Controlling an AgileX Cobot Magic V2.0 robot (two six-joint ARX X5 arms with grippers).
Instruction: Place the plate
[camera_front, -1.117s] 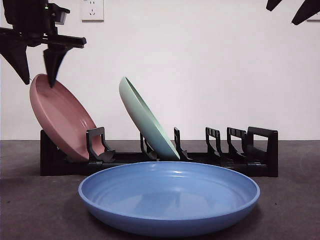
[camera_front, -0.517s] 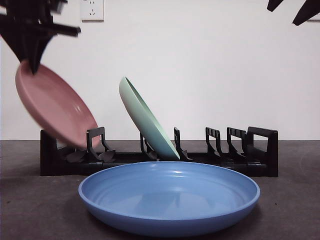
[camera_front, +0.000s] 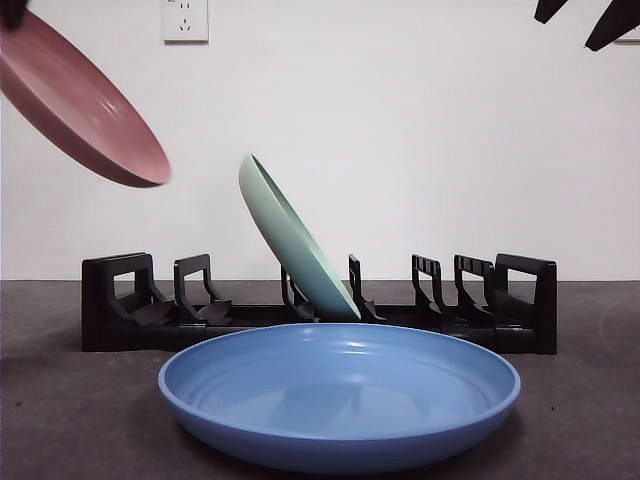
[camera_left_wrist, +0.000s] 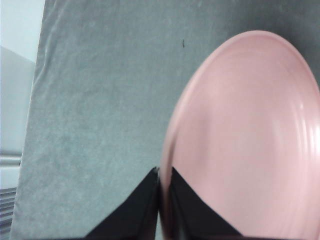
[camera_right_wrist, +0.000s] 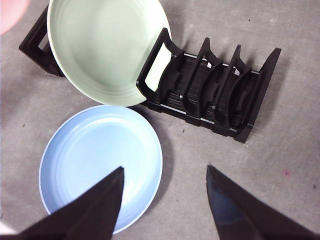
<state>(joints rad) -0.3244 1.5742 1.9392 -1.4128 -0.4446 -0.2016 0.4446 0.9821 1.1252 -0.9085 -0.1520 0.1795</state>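
1. the pink plate (camera_front: 85, 105) has come up out of the black rack (camera_front: 318, 310); a second ago it was leaning in the slot at the rack's left end, now it hangs tilted in the air, high at the left and well clear of the rack.
2. the left gripper (camera_left_wrist: 162, 172) has its two jaws closed on the pink plate's rim, one on each face, as its wrist view shows; in the front view only a dark tip of it peeks in at the top left corner.
3. the end slot it left now stands bare, while the green plate (camera_front: 295, 240) has not shifted and leans in the slot nearer the middle.
4. the blue plate (camera_front: 338, 392) lies flat on the grey table (camera_front: 60, 400) just in front of the rack, unmoved.
5. the right gripper (camera_right_wrist: 165, 187) waits high above the table, jaws wide apart and holding nothing.
6. i'd judge the plate is being taken away from the rack rather than set into it, so the placing is only begun; it probably goes down somewhere on the table, though where i cannot tell.
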